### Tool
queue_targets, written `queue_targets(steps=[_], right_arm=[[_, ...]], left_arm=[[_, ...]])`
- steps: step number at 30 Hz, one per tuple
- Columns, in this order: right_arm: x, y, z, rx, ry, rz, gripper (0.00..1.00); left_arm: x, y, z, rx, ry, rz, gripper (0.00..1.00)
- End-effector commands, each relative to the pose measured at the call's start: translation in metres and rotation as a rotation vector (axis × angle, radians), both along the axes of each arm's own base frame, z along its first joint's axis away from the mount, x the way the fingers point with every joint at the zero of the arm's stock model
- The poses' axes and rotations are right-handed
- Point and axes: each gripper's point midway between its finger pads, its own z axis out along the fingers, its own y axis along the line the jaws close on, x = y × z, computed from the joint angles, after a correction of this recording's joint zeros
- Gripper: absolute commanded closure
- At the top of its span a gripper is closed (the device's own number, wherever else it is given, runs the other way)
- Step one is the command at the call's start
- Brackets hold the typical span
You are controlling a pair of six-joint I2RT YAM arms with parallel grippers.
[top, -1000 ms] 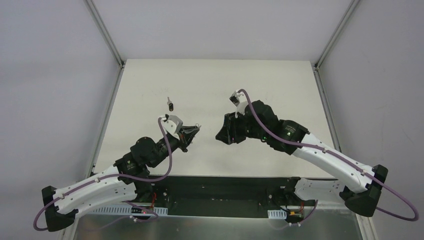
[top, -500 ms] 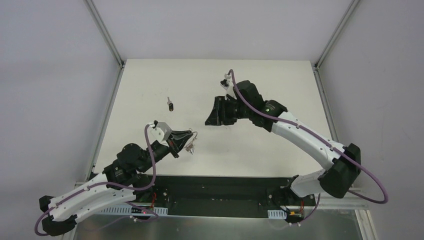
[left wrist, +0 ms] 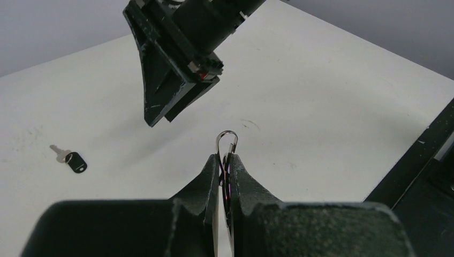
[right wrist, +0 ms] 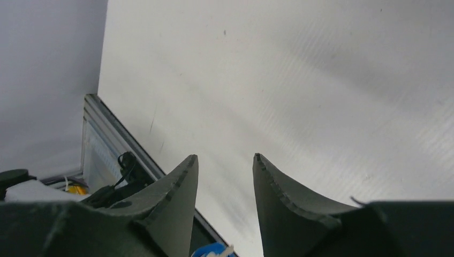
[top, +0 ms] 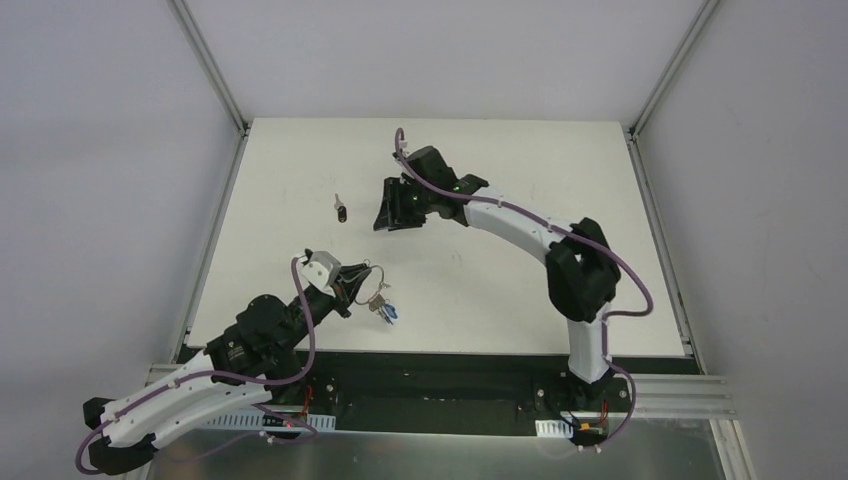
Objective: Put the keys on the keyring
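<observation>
My left gripper [top: 366,272] is shut on the keyring [top: 377,275], a thin silver wire loop. In the left wrist view the keyring [left wrist: 227,139] pokes up past the left gripper [left wrist: 226,156]. From the ring hang small silver keys [top: 382,305], one with a blue head [top: 393,316], just above the table near its front edge. A loose key with a black head [top: 342,210] lies at the far left and shows again as the loose key [left wrist: 72,159]. My right gripper [top: 381,226] hovers open just right of it, nothing between its fingers [right wrist: 225,158].
The white table [top: 520,270] has metal rails along both sides, the left rail [top: 215,230] well to the left of the loose key. The black base plate [top: 440,375] runs along the near edge. The right arm [top: 520,225] stretches across the table's middle. The right gripper [left wrist: 160,119] hangs ahead of the left fingers.
The right arm has swung far left and away, ending beside the loose key. The left gripper has drawn back toward the near edge with the keyring, and the keys now hang below it.
</observation>
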Motion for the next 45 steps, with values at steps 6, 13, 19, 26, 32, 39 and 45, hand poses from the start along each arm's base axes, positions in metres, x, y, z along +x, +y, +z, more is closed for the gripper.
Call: queue_targets(steps=[6, 13, 19, 26, 32, 39, 45], right_arm=[[0.074, 0.067, -0.026, 0.061, -0.039, -0.043, 0.54], [0.118, 0.104, -0.057, 0.153, -0.010, -0.171, 0.52], [0.139, 0.126, -0.055, 0.343, -0.090, -0.203, 0.52], [0.140, 0.151, -0.030, 0.574, -0.093, -0.155, 0.54], [0.149, 0.166, -0.049, 0.605, -0.022, -0.172, 0.55], [0.156, 0.174, -0.061, 0.637, -0.002, -0.199, 0.54], [0.145, 0.173, -0.089, 0.544, 0.051, -0.199, 0.55]], left_arm=[[0.016, 0.038, 0.005, -0.045, -0.012, 0.213, 1.00], [0.017, 0.052, 0.003, -0.061, -0.005, 0.271, 1.00], [0.017, 0.057, 0.001, -0.070, -0.007, 0.283, 1.00], [0.017, 0.055, 0.001, -0.066, -0.006, 0.277, 1.00], [0.017, 0.055, 0.000, -0.064, -0.005, 0.276, 1.00], [0.017, 0.054, -0.001, -0.061, -0.005, 0.272, 1.00], [0.017, 0.054, -0.001, -0.059, -0.004, 0.275, 1.00]])
